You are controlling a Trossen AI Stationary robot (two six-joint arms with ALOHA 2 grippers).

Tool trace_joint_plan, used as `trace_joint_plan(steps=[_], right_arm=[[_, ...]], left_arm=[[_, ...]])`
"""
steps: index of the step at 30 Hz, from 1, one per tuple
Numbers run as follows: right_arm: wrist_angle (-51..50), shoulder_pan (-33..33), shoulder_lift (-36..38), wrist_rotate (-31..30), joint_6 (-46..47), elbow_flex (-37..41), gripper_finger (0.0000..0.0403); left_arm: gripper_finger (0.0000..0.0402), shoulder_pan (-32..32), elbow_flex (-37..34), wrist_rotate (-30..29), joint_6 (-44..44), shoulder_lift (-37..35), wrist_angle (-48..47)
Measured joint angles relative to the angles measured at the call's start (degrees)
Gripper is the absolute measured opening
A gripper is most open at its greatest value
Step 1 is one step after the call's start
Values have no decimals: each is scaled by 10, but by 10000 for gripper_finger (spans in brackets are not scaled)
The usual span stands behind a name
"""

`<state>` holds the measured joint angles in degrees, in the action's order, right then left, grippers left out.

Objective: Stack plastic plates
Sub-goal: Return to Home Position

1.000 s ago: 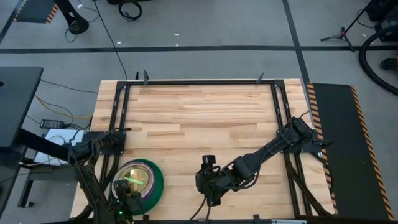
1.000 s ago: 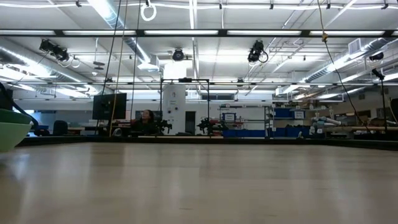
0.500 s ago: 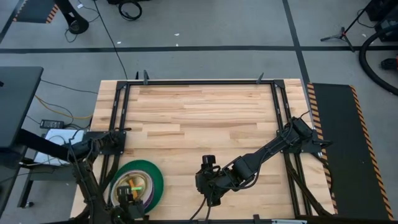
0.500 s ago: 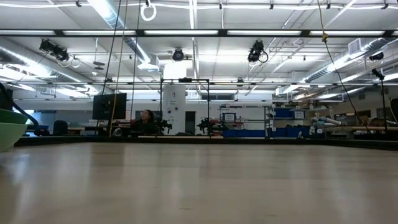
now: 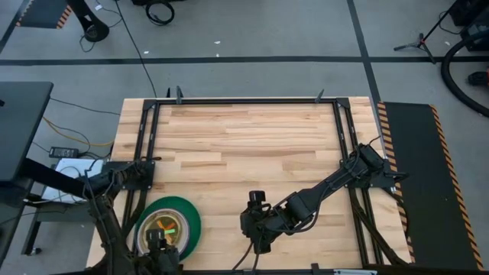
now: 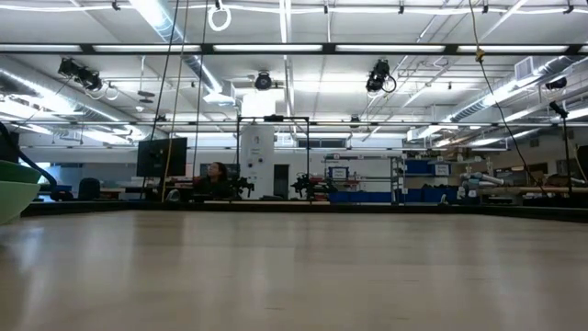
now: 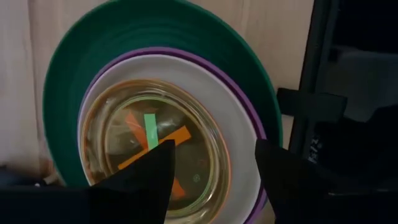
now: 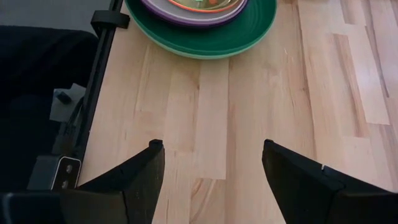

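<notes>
I am working over a butcher-block wooden table (image 5: pixel 244 145) that is standing on a grey concrete floor (image 5: pixel 252 30) crossed by dark tape lines (image 5: pixel 229 59). A black panel with orange-striped edges (image 5: pixel 416 176) is lying beside it. Across the hall, strip lights (image 6: pixel 285 48) are glowing along the ceiling, and a person (image 6: pixel 218 175) is sitting far off near shelving (image 6: pixel 367 175).

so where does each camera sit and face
high view: above the wooden table, facing straight down; both dark arms, left tool at the stack of round plastic plates, right tool farther right.
low view: table-top height, level into the room; no arm clear.
left wrist view: above the stack, past its open fingers.
right wrist view: across bare wood to the stack, past its open fingers.
shared: both wrist views show the large dark green plate.
</notes>
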<state>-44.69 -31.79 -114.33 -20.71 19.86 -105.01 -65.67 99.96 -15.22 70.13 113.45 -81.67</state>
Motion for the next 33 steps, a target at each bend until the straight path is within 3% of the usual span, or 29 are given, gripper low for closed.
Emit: trace_joint_plan(steps=[3,11,21,27,33], right_arm=[[0,0,0,0,1,0,274],[32,0,0,-24,0,26,274],[259,-4,-1,-53,-52,191,270],[243,11,4,-57,-87,183,245],[213,27,67,-102,-130,179,201]], left_arm=[[227,0,0,-25,-16,0,0],[227,-1,-11,-250,-97,0,33],[201,18,-131,-265,-114,0,104],[168,68,-221,-301,-125,-34,144],[136,130,-364,-348,-193,-172,272]])
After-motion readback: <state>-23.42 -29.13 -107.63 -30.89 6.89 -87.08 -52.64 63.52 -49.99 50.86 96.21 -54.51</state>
